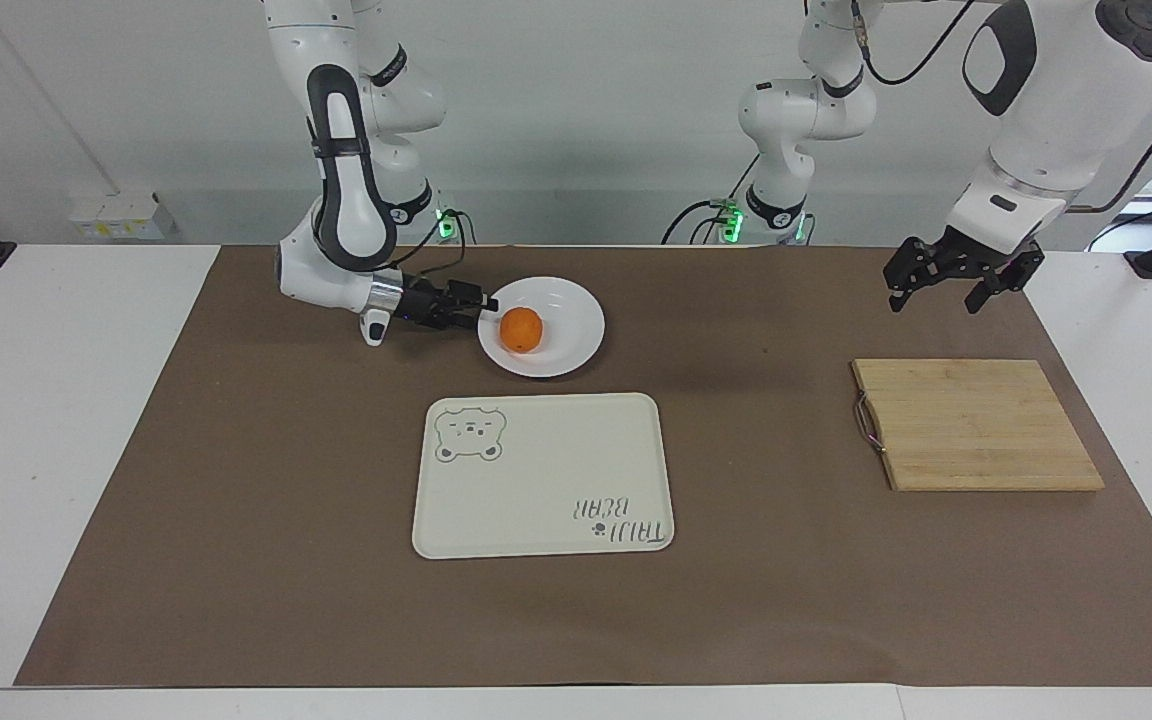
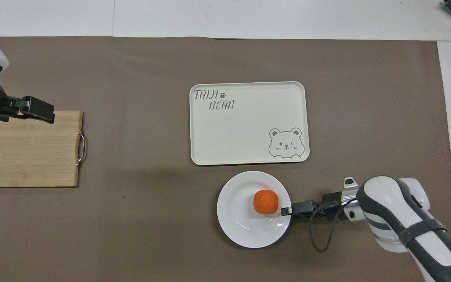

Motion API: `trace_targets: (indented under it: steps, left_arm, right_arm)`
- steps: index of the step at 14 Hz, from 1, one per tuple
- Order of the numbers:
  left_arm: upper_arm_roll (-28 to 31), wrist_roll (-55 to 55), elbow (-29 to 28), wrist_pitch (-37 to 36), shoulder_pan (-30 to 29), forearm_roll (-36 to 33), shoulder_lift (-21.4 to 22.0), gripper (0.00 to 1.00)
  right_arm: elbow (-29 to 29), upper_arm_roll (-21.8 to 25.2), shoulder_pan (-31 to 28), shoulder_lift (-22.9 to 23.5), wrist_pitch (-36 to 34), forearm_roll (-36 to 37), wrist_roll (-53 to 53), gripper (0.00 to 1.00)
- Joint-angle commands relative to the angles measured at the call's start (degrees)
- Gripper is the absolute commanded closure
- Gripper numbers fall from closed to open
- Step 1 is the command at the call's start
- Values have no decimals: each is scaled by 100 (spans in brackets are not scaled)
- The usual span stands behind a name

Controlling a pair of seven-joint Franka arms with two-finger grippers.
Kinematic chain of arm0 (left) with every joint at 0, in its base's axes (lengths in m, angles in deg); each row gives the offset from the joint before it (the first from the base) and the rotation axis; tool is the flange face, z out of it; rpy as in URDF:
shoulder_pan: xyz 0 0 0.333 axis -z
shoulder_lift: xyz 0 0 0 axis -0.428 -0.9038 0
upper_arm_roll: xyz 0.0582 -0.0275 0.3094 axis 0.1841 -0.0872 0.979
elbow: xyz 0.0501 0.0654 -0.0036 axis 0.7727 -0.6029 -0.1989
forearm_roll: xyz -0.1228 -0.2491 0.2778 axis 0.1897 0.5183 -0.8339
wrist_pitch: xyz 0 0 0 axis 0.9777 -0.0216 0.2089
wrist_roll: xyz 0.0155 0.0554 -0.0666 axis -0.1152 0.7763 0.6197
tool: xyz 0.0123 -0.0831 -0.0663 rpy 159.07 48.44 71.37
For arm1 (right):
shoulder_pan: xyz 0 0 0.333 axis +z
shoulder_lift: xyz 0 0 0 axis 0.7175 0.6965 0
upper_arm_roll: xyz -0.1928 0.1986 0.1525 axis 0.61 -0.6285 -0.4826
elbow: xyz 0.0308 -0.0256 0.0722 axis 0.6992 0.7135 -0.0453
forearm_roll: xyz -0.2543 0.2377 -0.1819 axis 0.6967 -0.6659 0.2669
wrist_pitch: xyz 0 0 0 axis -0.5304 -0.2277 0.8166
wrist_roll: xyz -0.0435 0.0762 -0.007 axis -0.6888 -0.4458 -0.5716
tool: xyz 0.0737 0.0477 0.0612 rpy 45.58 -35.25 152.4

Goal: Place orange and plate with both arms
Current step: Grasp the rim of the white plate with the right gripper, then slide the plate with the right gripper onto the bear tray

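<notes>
The orange (image 1: 521,329) (image 2: 266,201) lies in the white plate (image 1: 576,340) (image 2: 237,223), which sits on the brown mat near the robots, toward the right arm's end. My right gripper (image 1: 479,303) (image 2: 285,211) lies low and level at the plate's edge, open, its upper fingertip over the rim beside the orange. The lower finger is hidden in the overhead view. My left gripper (image 1: 948,288) (image 2: 48,114) hangs open in the air over the far edge of the wooden cutting board, holding nothing.
A cream bear tray (image 1: 542,475) (image 2: 249,123) lies just past the plate, farther from the robots. A wooden cutting board (image 1: 976,424) (image 2: 26,149) with a metal handle lies toward the left arm's end. Brown mat (image 1: 236,520) covers the white table.
</notes>
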State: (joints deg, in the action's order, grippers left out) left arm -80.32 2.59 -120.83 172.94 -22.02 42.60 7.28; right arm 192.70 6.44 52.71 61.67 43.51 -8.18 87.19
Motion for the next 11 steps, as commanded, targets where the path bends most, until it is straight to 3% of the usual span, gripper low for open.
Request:
trace_targets:
  steps: [1,4,9,11]
  left_arm:
    - [67,-10,55,-130,72,-90,34,0]
    - [67,-18,55,-130,72,-90,34,0]
    - [67,-10,55,-130,72,-90,34,0]
    - [67,-10,55,-130,72,-90,34,0]
  right_arm:
    - [109,-5,-9,-61,114,-198,183,57]
    - [109,-5,-26,-52,97,-198,69,99]
    - [-30,-5,-17,18,36,-189,-19,100]
    - [-285,13,-131,97,-288,-180,-10,100]
